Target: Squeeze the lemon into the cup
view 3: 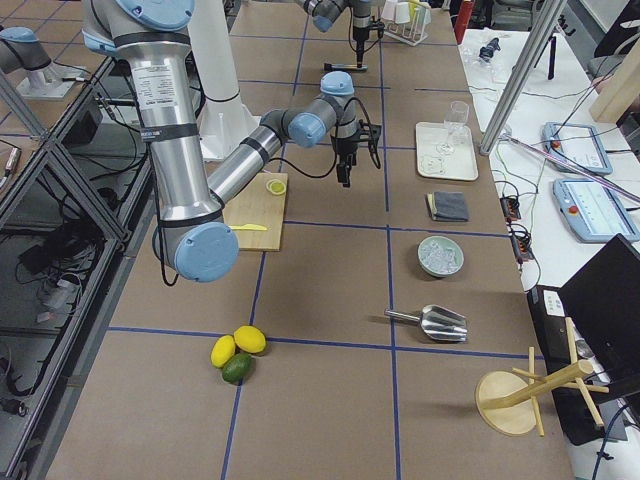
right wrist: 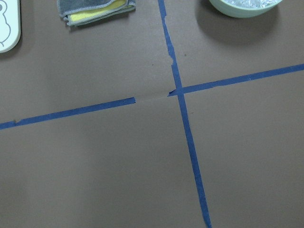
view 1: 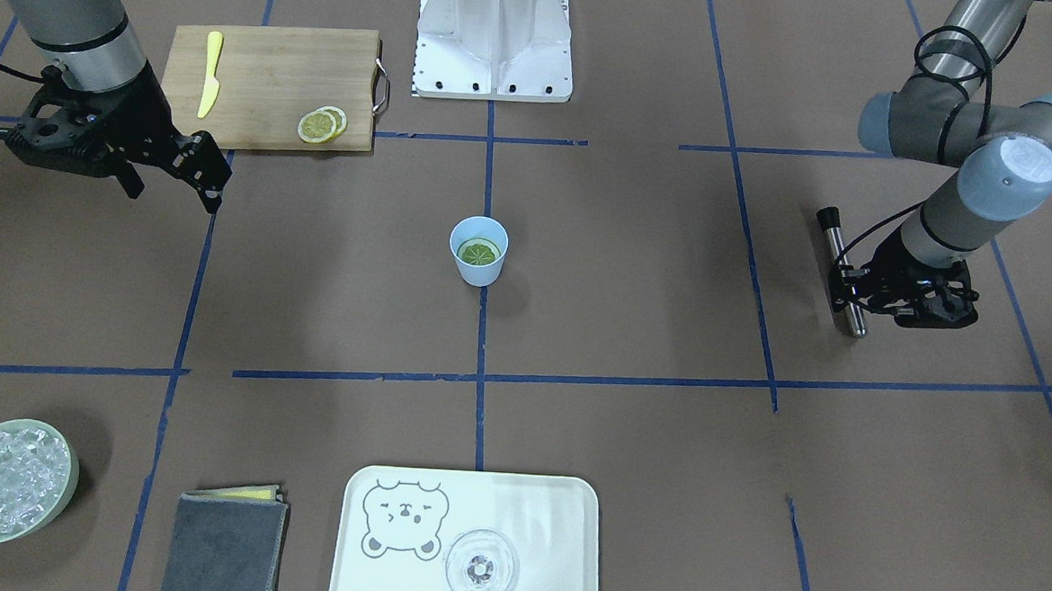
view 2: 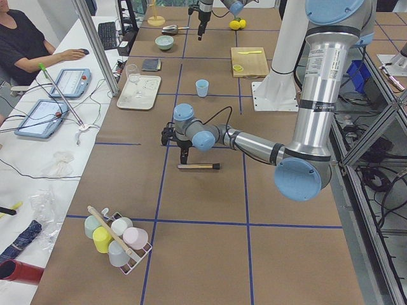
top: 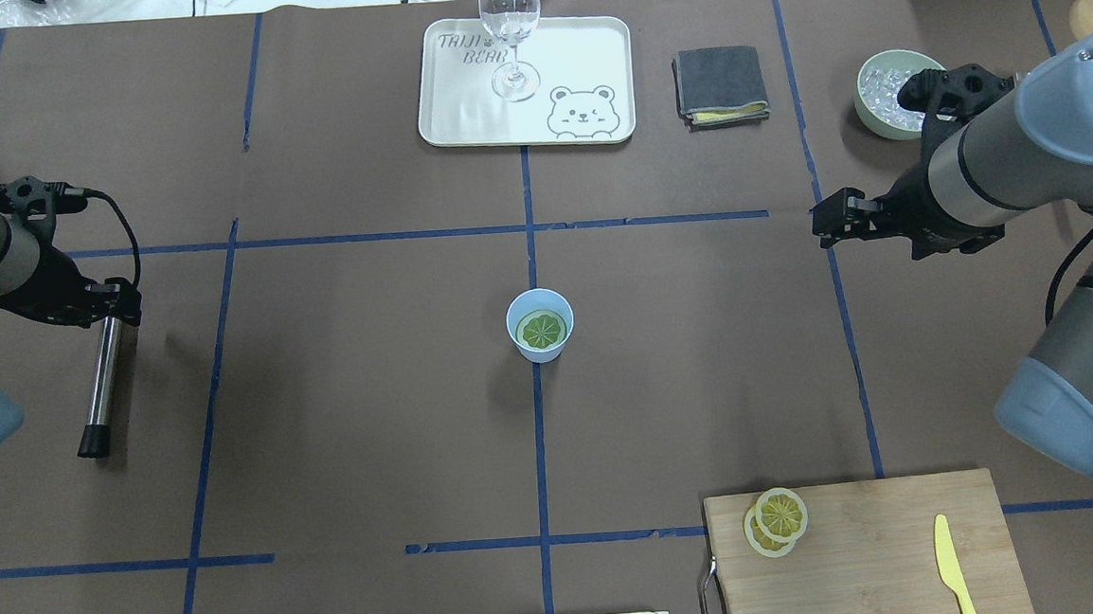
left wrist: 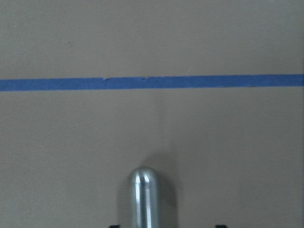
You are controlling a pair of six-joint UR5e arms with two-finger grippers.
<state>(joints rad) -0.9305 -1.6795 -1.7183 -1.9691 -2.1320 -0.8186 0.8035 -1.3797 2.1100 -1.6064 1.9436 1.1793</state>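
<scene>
The light-blue cup (view 1: 477, 275) (top: 515, 337) stands upright at the table's middle. A lemon slice (view 1: 479, 252) (top: 542, 329) lies flat inside it. Two more lemon slices (view 1: 322, 124) (top: 774, 521) overlap on the wooden cutting board (view 1: 267, 84) (top: 866, 563). My right gripper (view 1: 171, 196) (top: 831, 223) is open and empty above the table, between the board and the ice bowl, well away from the cup. My left gripper (view 1: 850, 290) (top: 114, 300) hangs low over the far end of a metal rod (view 1: 843, 267) (top: 100, 382) lying on the table; the left wrist view shows the rod's rounded end (left wrist: 144, 194) with the fingertips apart from it.
A yellow toy knife (view 1: 211, 74) (top: 951, 567) lies on the board. A white bear tray (view 1: 550, 531) (top: 459, 113) holds a clear glass (view 1: 481, 567) (top: 510, 24). A grey folded cloth (view 1: 225, 545) (top: 721, 83) and a pale-green ice bowl (view 1: 73, 479) (top: 867, 112) sit on the operators' side.
</scene>
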